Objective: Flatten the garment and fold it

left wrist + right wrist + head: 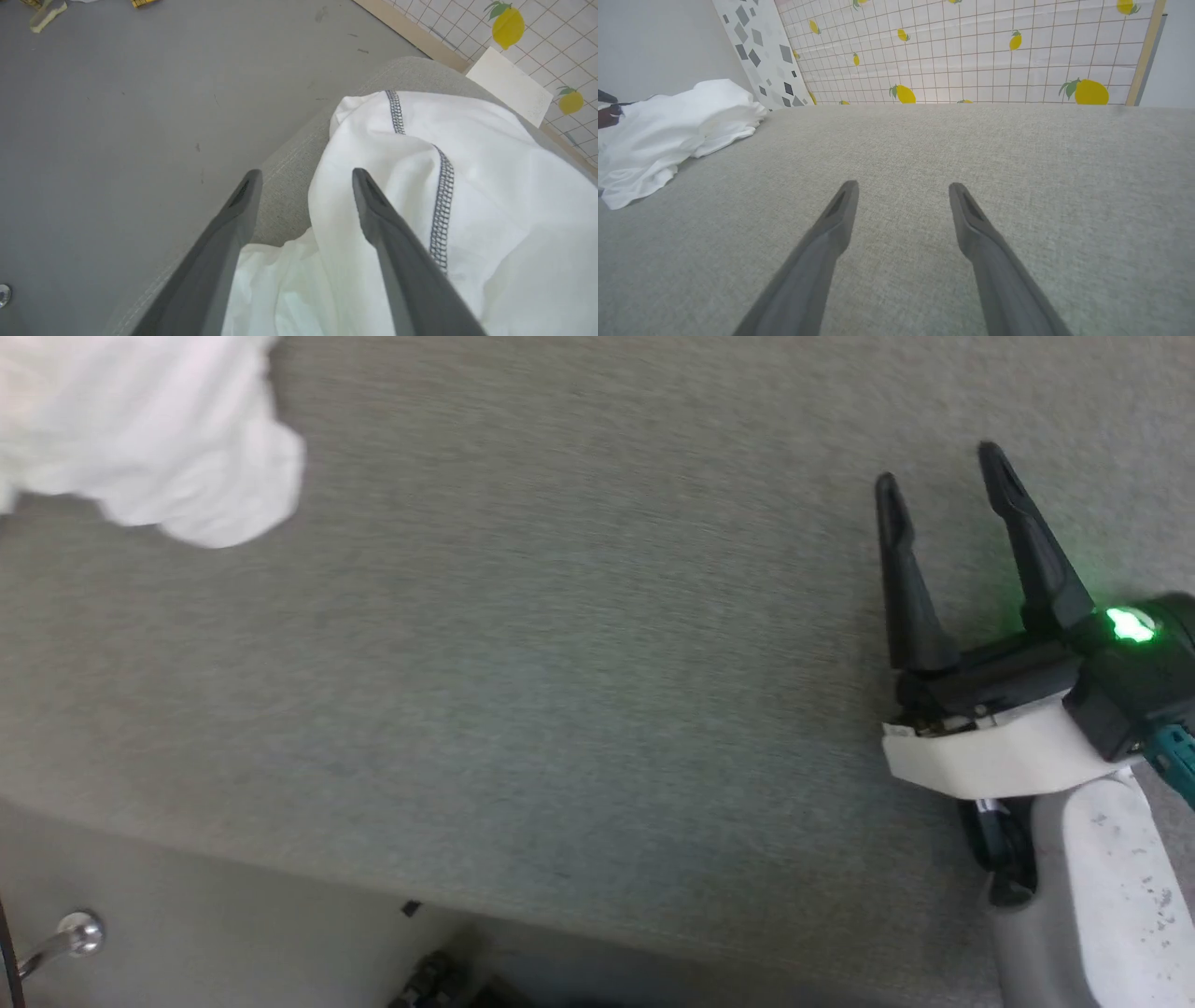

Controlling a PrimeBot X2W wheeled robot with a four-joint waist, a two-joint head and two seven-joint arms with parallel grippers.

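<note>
The garment [149, 439] is a white crumpled heap at the far left of the grey fabric surface [579, 644] in the head view. In the left wrist view the garment [467, 200] shows dark zigzag stitching and lies near the surface's corner. My left gripper [306, 175] hangs open just above its edge, nothing between the fingers. My right gripper [943, 467] stands open over bare fabric at the right, far from the garment. In the right wrist view the garment [672, 130] lies at the left, and my right gripper [903, 186] is open.
The grey floor [117, 102] lies beyond the surface's left edge. A lemon-patterned tiled wall [971, 46] stands behind the surface. A white box [509, 86] sits against that wall. The surface's near edge [280, 868] drops off, with a metal handle [65, 938] below.
</note>
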